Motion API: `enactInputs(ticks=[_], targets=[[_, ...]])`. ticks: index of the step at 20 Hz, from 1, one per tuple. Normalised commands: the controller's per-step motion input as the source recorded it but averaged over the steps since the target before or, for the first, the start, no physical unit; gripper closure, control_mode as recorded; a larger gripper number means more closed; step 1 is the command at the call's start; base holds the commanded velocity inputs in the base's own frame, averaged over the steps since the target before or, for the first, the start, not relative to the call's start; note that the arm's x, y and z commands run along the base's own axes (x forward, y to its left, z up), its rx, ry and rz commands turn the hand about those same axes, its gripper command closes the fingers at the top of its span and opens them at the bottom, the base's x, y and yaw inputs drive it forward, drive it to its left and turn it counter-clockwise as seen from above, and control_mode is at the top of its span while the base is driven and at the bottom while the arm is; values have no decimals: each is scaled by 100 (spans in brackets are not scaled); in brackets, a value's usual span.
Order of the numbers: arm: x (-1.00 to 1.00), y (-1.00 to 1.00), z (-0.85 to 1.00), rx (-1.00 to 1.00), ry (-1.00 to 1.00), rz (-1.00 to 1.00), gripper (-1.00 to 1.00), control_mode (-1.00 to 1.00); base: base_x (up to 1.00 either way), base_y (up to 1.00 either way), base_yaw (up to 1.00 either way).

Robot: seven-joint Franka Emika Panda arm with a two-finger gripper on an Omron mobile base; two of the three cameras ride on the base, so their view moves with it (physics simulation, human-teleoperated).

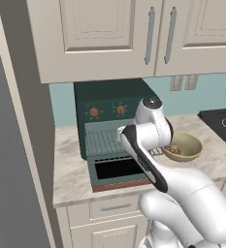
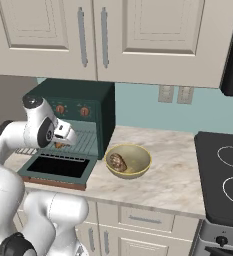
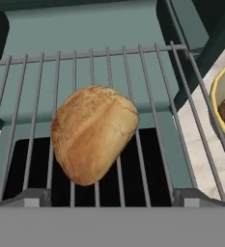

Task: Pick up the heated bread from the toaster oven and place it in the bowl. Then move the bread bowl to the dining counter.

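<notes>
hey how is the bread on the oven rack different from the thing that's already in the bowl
The bread is a pale golden-brown rounded loaf; the item in the bowl is much darker brown. The bread looks clearly larger than that item. The bread lies on the toaster oven's pulled-out wire rack; the dark item sits inside the bowl on the counter. Both are roundish and brown.

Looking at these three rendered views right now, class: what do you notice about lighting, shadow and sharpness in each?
Left base view: even, flat light, soft edges, no glare on the toaster oven. Right base view: the bowl casts only a faint shadow on the marble. Hand view: the bread is sharp and evenly lit on the wire rack, with a dark door window beneath.
</notes>
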Motion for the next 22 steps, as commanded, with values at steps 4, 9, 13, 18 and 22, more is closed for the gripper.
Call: enactInputs(ticks=[4,9,13,18,22], targets=[[16,8,-18,0,-6,0,-100,-100,0,0,0],[17,9,-25,0,-9,0,-100,-100,0,0,0],[26,1,-28,0,-7,0,-100,-100,0,0,0],[22,1,-15,0,-3,0,-100,-100,0,0,0],[3,0,-11,0,-3,0,100,-100,0,0,0]])
